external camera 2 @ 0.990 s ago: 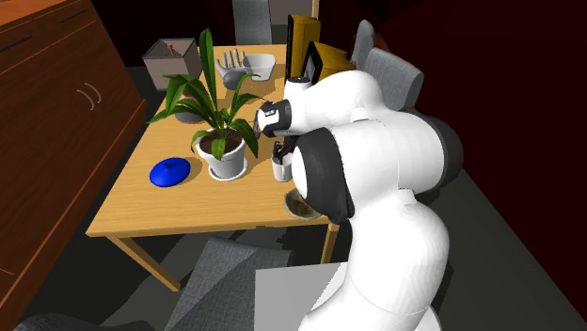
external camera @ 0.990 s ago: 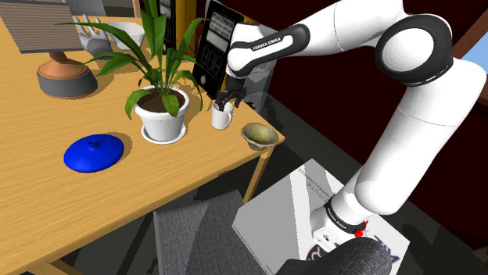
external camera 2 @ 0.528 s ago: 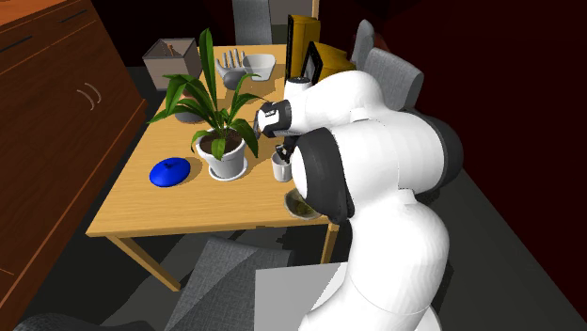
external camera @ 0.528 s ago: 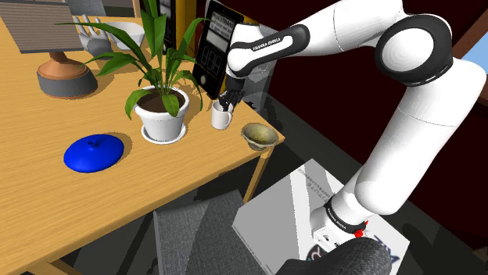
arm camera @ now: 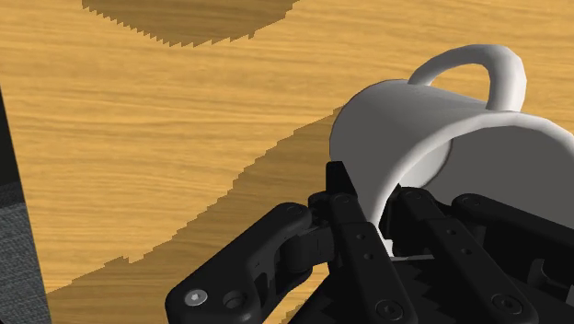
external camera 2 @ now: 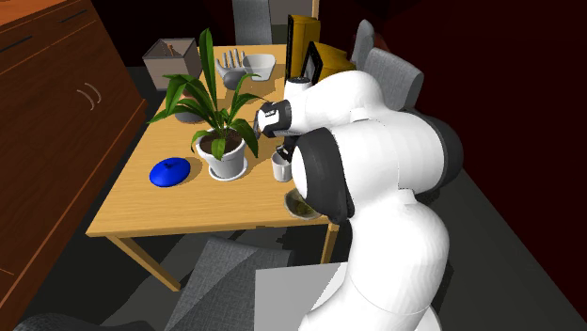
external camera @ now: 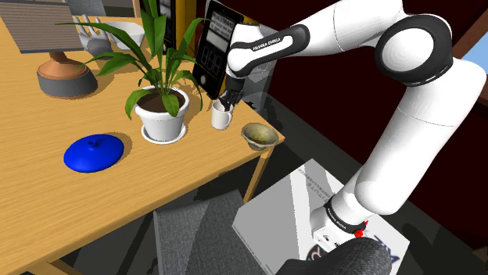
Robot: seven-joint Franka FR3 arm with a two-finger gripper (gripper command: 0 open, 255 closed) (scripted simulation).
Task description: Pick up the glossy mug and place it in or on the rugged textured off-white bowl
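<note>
A white mug (external camera: 221,117) stands upright on the wooden table (external camera: 47,203), close to the corner at the shoulder view's right. My black gripper (external camera: 225,101) comes down onto its rim and is shut on the mug (arm camera: 441,120) wall, one finger (arm camera: 338,182) outside and the other inside the cup. The mug's handle points away from the fingers. A small rough off-white bowl (external camera: 259,134) sits on the table corner just in front of the mug. In the second exterior view the mug (external camera 2: 280,167) and bowl (external camera 2: 299,205) peek out beside my arm.
A potted plant (external camera: 162,109) in a white pot stands close beside the mug. A blue lid-shaped object (external camera: 94,151) lies nearer the table front. A black panel (external camera: 213,47) rises behind the mug. A grey chair (external camera: 195,234) stands below the table edge.
The gripper dropped slightly onto the mug and its fingers closed from open onto the mug's wall. The mug and bowl stay where they were.
</note>
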